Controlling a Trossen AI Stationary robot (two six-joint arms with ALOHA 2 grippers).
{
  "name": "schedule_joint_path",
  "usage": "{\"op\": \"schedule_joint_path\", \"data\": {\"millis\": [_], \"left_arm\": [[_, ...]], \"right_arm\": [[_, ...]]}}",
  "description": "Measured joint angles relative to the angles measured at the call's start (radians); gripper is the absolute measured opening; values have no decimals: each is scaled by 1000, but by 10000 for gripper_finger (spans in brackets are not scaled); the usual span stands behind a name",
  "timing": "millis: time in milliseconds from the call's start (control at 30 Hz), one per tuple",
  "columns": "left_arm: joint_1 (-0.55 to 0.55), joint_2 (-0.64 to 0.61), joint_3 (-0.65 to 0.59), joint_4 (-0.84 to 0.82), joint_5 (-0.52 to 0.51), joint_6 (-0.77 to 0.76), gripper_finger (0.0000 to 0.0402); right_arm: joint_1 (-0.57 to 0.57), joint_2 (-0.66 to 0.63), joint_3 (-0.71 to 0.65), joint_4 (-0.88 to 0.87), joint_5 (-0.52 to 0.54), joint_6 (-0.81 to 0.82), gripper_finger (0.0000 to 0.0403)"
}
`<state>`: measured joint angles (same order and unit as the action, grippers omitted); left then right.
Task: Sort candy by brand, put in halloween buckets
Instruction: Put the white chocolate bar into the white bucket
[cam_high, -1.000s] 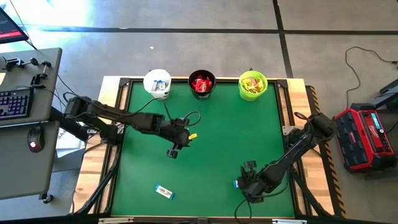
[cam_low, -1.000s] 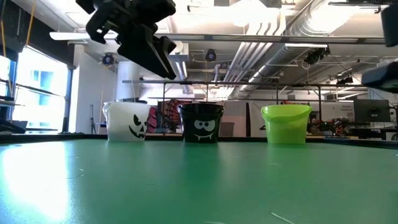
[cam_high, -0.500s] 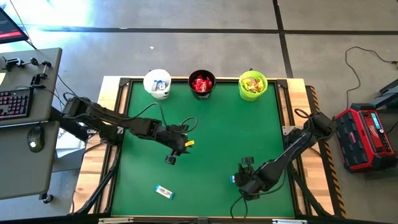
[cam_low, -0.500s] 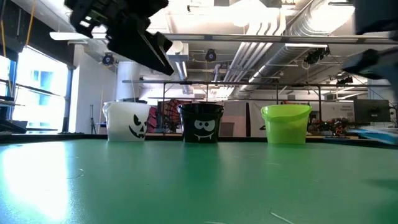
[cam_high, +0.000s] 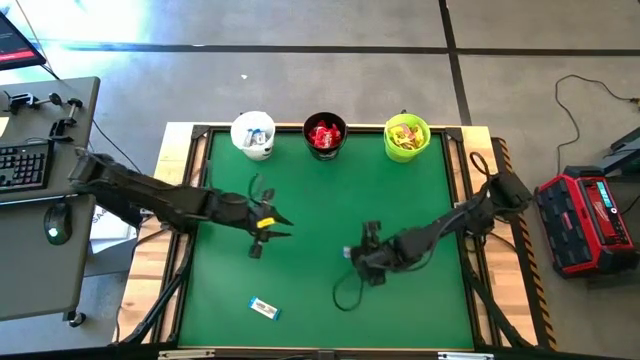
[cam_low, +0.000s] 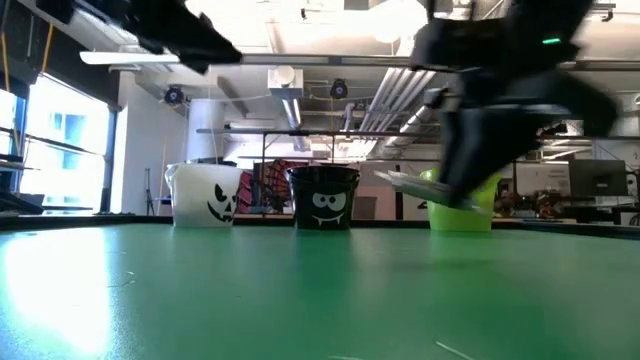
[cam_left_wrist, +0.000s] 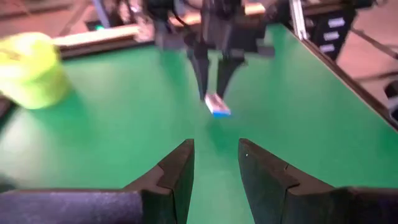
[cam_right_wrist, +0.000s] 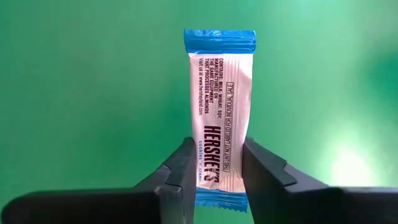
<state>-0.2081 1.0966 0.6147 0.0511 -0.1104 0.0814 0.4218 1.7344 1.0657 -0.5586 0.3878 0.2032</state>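
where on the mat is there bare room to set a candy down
Widest bare patch: the green mat between the three pails and the two arms. The front right corner is bare too. Crowded: mid-mat, where the left claw and the right claw, holding a white-and-blue bar, face each other, and front left, by the loose bar.

Right gripper (cam_high: 352, 253) with white-and-blue bar (cam_right_wrist: 217, 127), now mid-table, leftward.

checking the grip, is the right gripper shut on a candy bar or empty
Shut on one: in the right wrist view the right gripper pinches a white-and-blue bar between its fingers, above the green table.
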Motion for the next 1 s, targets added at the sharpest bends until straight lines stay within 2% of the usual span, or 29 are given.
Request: {"op": "schedule_joint_path", "data": {"millis": [200,367,500,633,1000], "left_arm": [[-3,-228,0,-121,-84,-20,117],[5,-389,0,-212,-130,-27,117],[5,-483,0,-273,-233,-22,117],[6,-541,0,-295,-286,-17,117],[6,-664,0,-326,-395,2,117]], "right_arm": [[-157,0,0,251,7,-187,90],[-289,2,0,490,10,-255,90],[-373,30,8,680,-33,-298,90],[-441,96,103,717,-72,-319,90],[-582,351,529,656,-108,-335,90]]}}
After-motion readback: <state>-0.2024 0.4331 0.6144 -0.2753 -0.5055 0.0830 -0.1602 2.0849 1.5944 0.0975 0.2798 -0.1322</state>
